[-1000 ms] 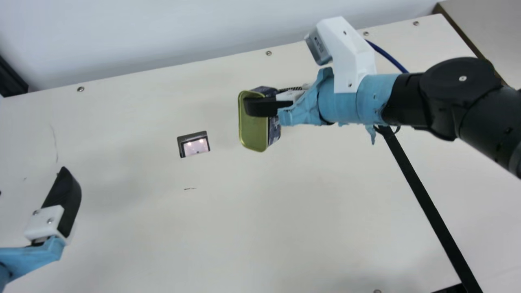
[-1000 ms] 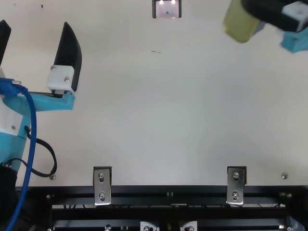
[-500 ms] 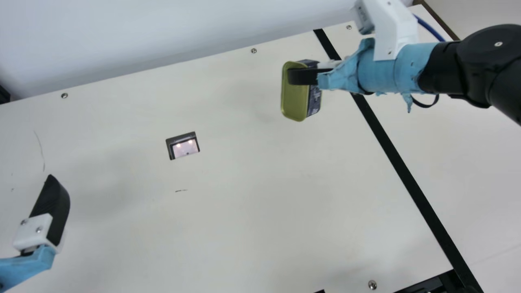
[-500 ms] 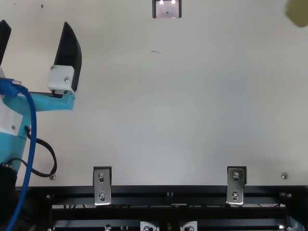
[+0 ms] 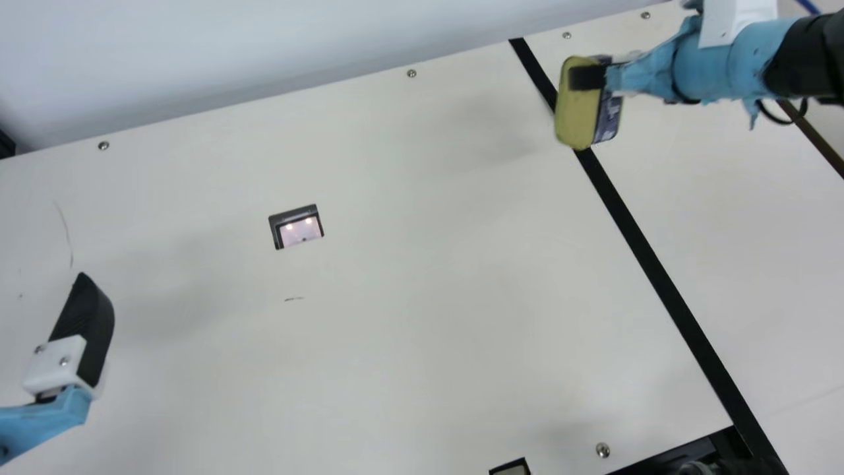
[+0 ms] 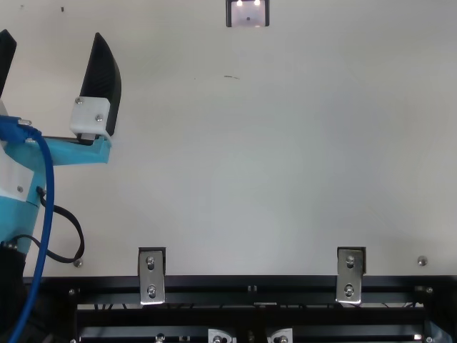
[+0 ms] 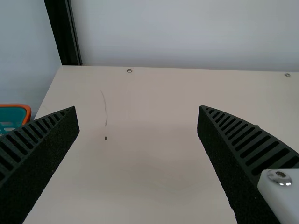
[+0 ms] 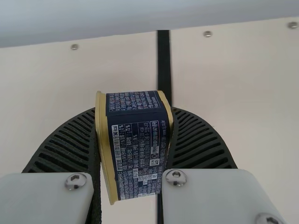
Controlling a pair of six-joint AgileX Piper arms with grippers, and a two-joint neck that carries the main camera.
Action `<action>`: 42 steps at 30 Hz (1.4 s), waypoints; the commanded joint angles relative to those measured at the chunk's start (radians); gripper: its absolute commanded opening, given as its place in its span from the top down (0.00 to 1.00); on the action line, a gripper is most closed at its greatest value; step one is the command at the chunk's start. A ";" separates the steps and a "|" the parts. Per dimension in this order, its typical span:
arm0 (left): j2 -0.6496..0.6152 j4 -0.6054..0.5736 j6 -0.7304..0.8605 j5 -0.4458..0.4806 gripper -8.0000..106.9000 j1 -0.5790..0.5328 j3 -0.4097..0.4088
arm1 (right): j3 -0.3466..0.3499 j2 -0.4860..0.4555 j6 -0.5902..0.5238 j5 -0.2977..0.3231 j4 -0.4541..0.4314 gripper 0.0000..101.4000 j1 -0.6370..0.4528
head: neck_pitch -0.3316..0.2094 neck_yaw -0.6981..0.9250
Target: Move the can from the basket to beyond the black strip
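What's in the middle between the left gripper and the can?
Between the left gripper and the can, the main view shows the cream table with a small dark-framed square in it.

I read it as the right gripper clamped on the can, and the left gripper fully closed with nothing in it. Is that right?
Not quite: the left gripper is open, with its fingers wide apart in the left wrist view. It does hold nothing, and the right gripper is clamped on the can.
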 commanded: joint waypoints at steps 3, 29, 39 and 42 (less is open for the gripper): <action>0.000 0.000 0.000 0.000 0.15 0.000 0.000 | -0.050 0.032 0.038 -0.019 -0.132 1.00 -0.013 | -0.002 -0.013; 0.000 0.000 0.000 0.000 0.15 0.000 0.000 | -0.212 0.176 0.310 0.035 -0.776 1.00 0.031 | 0.006 0.005; 0.000 0.000 0.000 0.000 0.15 0.000 0.000 | -0.231 0.194 0.348 0.107 -0.900 1.00 0.064 | 0.005 0.017; 0.000 0.000 0.000 0.000 0.15 0.000 0.000 | -0.228 0.197 0.352 0.117 -0.907 1.00 0.068 | 0.004 0.017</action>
